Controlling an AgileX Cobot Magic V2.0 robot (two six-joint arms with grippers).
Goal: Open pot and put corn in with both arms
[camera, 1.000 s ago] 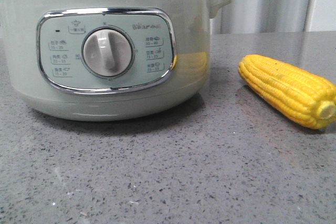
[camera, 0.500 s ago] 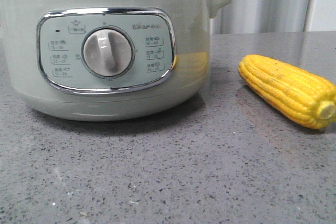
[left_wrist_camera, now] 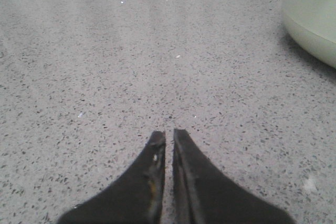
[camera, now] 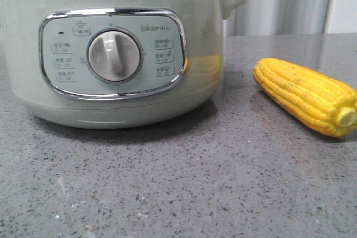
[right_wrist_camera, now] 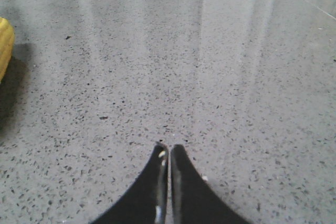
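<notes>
Ribbed yellow corn [camera: 305, 103] beside smooth round pot [camera: 111, 54]

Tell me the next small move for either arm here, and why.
Probably open the left gripper and lift it toward the lid of the large pale green electric pot. The silver rim looks closed, both grippers are shut and empty over the speckled grey table, and the bright yellow corn cob cannot go in yet.

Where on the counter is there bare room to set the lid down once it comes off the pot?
Bare counter runs across the whole near side, in front of the pot and the corn. A narrower free strip lies between pot and corn. The left gripper and right gripper each have only bare stone directly ahead.
</notes>
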